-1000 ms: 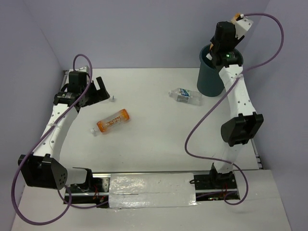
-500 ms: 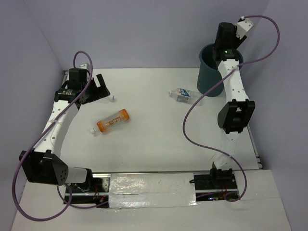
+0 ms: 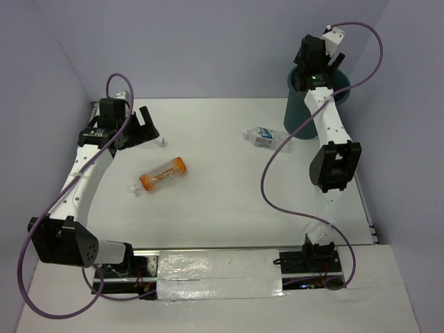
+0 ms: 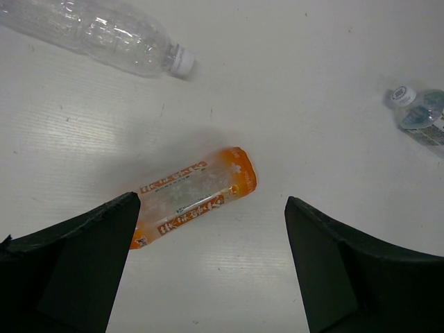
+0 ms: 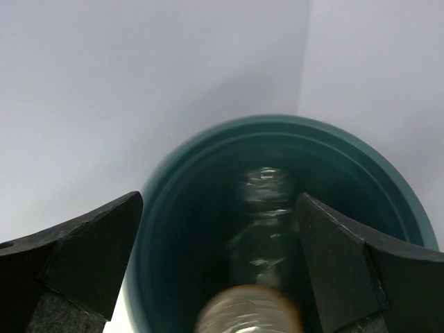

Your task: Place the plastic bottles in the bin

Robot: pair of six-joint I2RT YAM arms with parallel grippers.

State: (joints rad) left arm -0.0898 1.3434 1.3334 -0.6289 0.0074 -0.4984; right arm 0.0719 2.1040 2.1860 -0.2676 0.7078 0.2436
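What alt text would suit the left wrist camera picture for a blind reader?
An orange bottle lies on the white table, framed by the open fingers of the left gripper. A clear unlabelled bottle lies at top left, a blue-labelled bottle at the right edge.

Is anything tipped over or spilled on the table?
Three bottles lie on their sides on the table: an orange bottle, a clear bottle and a blue-labelled bottle. No spill shows. Inside the bin, another bottle looks blurred.
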